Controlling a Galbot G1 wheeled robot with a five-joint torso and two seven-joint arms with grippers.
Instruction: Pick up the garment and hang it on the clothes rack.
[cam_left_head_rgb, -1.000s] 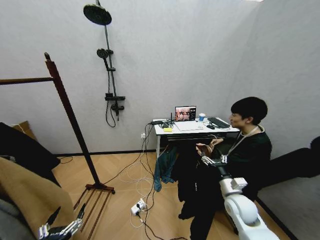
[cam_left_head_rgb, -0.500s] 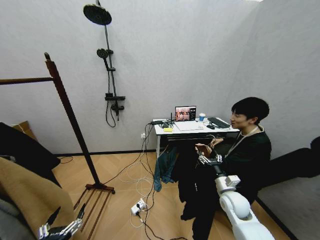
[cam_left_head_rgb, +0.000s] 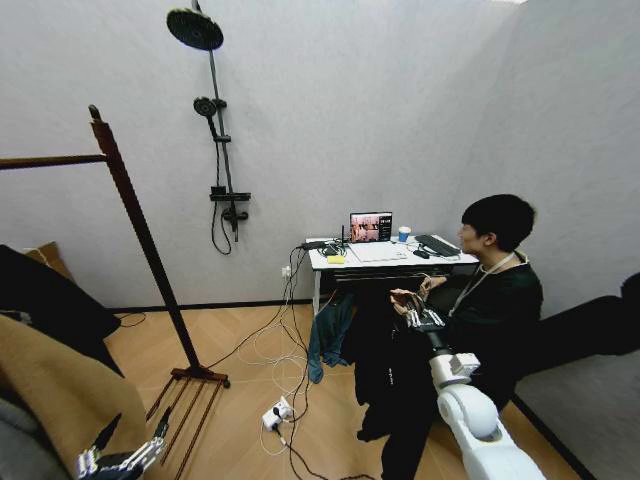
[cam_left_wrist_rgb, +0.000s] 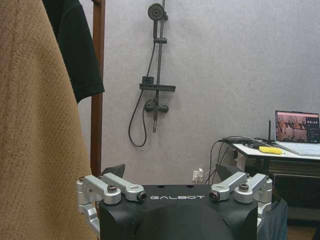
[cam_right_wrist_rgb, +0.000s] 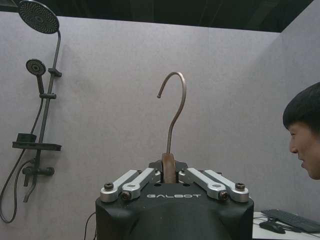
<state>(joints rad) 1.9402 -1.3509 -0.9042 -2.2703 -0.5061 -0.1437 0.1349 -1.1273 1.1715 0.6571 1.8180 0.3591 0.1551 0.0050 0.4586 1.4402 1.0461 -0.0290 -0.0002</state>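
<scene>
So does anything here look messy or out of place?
Mostly the floor: cables and a power strip sprawl loose beside the clothes rack. A teal-blue garment droops off the desk.

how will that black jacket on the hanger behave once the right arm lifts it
Probably floppy: the black jacket hangs in loose folds below the right gripper. It may sway, since the fingers pinch only the hanger at its neck. Its hem looks near the floor, so it could drag.
</scene>
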